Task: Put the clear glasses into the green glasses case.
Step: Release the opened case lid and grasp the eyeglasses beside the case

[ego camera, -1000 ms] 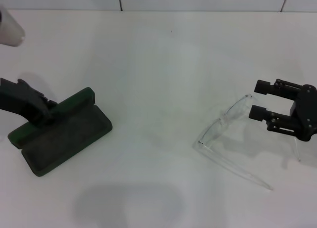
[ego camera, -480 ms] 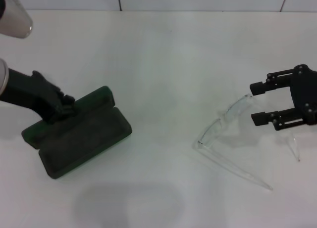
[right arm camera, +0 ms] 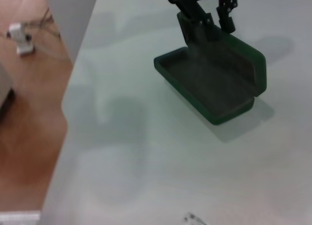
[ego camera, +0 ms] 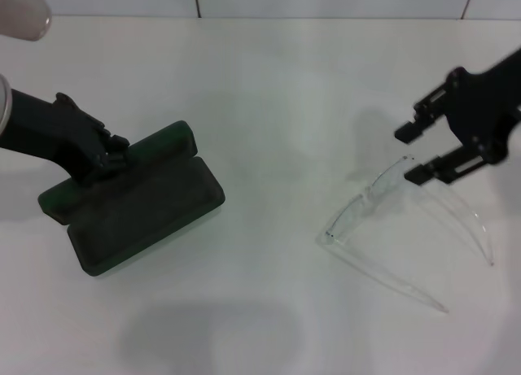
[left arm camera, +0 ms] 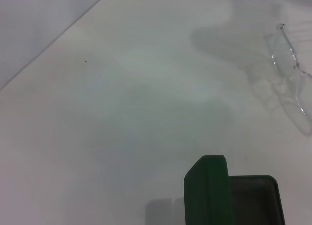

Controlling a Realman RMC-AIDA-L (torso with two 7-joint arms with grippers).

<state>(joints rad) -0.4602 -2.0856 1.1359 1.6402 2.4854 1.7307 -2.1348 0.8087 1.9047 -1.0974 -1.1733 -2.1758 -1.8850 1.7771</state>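
Dark green hinged glasses case (ego camera: 134, 204) held open above white table (ego camera: 260, 90), left gripper (ego camera: 104, 157) clamped on its lid edge, transparent colourless plastic glasses (ego camera: 383, 220) well apart from case, right gripper (ego camera: 419, 154) fingers apart just above one lens end, right wrist view shows case's dark interior (right arm camera: 209, 86).

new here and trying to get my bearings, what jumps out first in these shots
The open green glasses case stands out, dark, held up over the white table on the robot's left, with the left claw gripping its far edge. On the right lie the clear glasses, faint against the white, arms unfolded. The right claw hangs open just above their far end, not holding them.
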